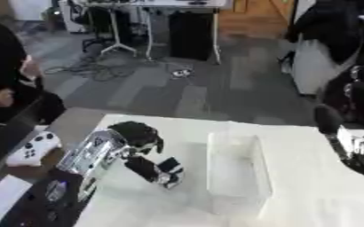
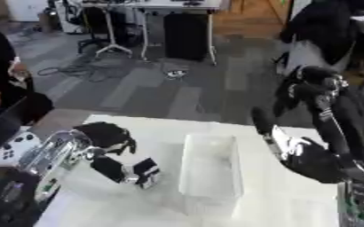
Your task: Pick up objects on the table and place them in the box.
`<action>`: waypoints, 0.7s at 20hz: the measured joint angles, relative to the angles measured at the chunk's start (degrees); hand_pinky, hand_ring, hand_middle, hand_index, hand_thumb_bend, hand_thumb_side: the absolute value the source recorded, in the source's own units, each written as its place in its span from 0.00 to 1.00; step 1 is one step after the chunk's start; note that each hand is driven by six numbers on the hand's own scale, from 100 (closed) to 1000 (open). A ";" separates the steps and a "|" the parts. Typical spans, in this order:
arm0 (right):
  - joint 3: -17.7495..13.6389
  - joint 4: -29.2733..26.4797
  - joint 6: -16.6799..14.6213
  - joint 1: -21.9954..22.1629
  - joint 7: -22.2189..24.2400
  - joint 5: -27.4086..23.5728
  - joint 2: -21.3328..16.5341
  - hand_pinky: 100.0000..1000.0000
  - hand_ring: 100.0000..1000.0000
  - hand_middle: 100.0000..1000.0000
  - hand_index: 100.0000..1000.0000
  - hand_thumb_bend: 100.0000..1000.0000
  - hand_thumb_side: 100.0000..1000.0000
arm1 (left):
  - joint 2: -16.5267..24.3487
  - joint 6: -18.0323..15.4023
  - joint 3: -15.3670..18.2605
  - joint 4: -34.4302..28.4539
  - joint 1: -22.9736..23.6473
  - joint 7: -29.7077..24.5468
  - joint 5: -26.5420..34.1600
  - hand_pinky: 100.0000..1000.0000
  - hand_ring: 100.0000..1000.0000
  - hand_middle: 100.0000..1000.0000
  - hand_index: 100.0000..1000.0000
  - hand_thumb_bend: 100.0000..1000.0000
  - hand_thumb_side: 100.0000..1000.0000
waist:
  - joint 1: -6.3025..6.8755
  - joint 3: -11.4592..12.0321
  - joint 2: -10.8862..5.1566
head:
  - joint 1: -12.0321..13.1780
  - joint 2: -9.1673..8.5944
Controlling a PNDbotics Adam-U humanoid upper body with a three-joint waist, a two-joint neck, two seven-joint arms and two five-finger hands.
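Observation:
A clear plastic box stands on the white table, near its middle. My left hand comes in from the left on a silver forearm and hangs just left of the box, low over the table and pointing mostly sideways. Something small, dark and silver shows at its tip, and I cannot tell whether that is a held thing or part of the hand. My right hand hovers to the right of the box, above the table's right side, with a straight finger pointing up and away. No loose object shows on the table.
A white game controller lies on a dark desk to the left of the table, beside a seated person's dark sleeve. A black part of my left arm shows at the lower left. Grey floor with cables lies beyond the table's far edge.

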 measured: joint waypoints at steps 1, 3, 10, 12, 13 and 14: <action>0.00 0.00 0.00 0.00 0.01 0.00 0.00 0.00 0.31 0.42 0.33 0.32 1.00 | -0.17 -0.10 -0.22 0.68 0.00 0.42 -0.14 0.00 0.28 0.44 0.80 0.39 1.00 | 0.00 -0.01 0.00 | 0.00 0.00; 0.01 0.01 0.00 0.00 0.02 0.00 0.00 0.00 0.31 0.42 0.33 0.32 1.00 | -0.46 -0.43 -0.68 1.78 -0.04 0.87 -0.35 0.00 0.28 0.44 0.80 0.40 1.00 | 0.00 -0.06 0.01 | 0.01 0.00; 0.03 0.01 -0.10 0.00 0.19 0.00 0.01 0.00 0.31 0.42 0.33 0.32 1.00 | -1.63 -1.32 -1.61 4.40 -0.67 1.37 -1.31 0.00 0.29 0.43 0.79 0.41 1.00 | 0.00 -0.12 0.02 | 0.01 -0.05; 0.05 0.01 -0.08 0.00 0.34 0.00 0.02 0.00 0.31 0.42 0.33 0.32 1.00 | -1.96 -1.50 -1.87 5.16 -0.71 1.32 -1.70 0.00 0.29 0.43 0.79 0.40 1.00 | 0.00 -0.13 0.06 | 0.01 -0.07; 0.05 0.01 -0.05 0.00 0.38 0.00 0.02 0.00 0.31 0.42 0.33 0.32 1.00 | -2.10 -1.59 -1.87 5.48 -0.86 1.29 -1.92 0.00 0.29 0.43 0.79 0.39 1.00 | 0.00 -0.13 0.08 | 0.01 -0.07; 0.06 0.01 -0.01 0.00 0.42 0.00 0.03 0.00 0.31 0.42 0.33 0.32 1.00 | -2.31 -1.70 -1.88 5.79 -1.00 1.22 -2.03 0.00 0.29 0.43 0.79 0.39 1.00 | 0.00 -0.13 0.09 | 0.01 -0.08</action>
